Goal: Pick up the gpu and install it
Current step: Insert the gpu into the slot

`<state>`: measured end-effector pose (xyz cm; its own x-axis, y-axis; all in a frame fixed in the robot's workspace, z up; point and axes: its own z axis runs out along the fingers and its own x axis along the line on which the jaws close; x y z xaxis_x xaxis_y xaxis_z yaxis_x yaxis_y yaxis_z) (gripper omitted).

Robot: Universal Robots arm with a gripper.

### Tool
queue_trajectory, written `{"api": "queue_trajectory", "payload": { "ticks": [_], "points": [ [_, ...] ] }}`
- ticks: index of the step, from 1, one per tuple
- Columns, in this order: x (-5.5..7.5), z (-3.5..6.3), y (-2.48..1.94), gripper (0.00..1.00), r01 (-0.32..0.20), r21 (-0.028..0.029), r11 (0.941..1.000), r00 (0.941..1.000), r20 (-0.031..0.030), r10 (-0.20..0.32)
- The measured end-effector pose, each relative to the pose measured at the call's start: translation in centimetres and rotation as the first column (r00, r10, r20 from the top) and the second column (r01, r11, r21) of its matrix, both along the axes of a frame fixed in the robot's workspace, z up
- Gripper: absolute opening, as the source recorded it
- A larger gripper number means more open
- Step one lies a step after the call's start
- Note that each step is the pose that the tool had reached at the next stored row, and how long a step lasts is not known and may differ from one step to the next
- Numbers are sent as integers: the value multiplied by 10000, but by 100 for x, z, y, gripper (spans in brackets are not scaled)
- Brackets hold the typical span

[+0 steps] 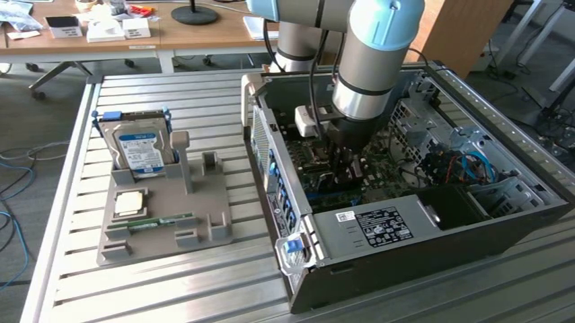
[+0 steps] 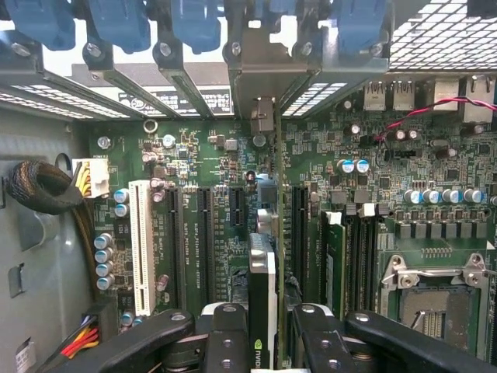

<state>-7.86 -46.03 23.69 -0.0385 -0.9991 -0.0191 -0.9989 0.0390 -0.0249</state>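
Reached deep into the open computer case (image 1: 395,222) on the slatted metal table (image 1: 180,296), with the gripper (image 1: 346,171) down over the motherboard (image 1: 386,168).

In the wrist view, gripper (image 2: 262,330) clamped on the gpu (image 2: 262,287): black fingers (image 2: 225,334) pressed against both faces of the card, card held edge-on and upright between them. Green logo visible on the card's edge just at the fingertips. Card's silver end bracket (image 2: 262,116) ahead of the fingers, standing at the rear slot openings among the blue retention clips (image 2: 194,19). Lower edge of the card in line with a black expansion slot (image 2: 237,214); full seating in the slot impossible to judge.

To one side of the fingers: a white PCI slot (image 2: 142,245), a row of capacitors (image 2: 103,260) and a sleeved cable bundle (image 2: 43,186). To the other side: a green RAM stick (image 2: 334,260) seated in its slot, and beyond it the bare CPU socket (image 2: 435,299).

In the exterior view, well apart from the fingers and outside the case: a gray parts holder (image 1: 161,215) with a hard drive (image 1: 139,145) standing upright, a CPU chip (image 1: 131,202) lying flat and a loose RAM stick (image 1: 161,222) in its groove. Power supply (image 1: 378,225) inside the case, just beside the gripper.
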Motion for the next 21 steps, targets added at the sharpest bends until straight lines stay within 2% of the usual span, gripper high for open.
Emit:
{"api": "queue_trajectory", "payload": {
  "ticks": [14,15,16,18,19,20,21],
  "points": [
    [-1,0,0,27,1,2,10000,10000,-3,-1],
    [-3,-2,1,28,6,5,10000,10000,-2,-6],
    [-3,-2,0,33,6,4,10000,10000,2,-6],
    [0,0,0,33,1,1,10000,10000,1,-1],
    [0,0,0,40,1,0,10000,10000,0,-1],
    [0,0,0,40,0,0,10000,10000,0,0],
    [0,0,0,46,0,0,10000,10000,1,0]
  ]
}}
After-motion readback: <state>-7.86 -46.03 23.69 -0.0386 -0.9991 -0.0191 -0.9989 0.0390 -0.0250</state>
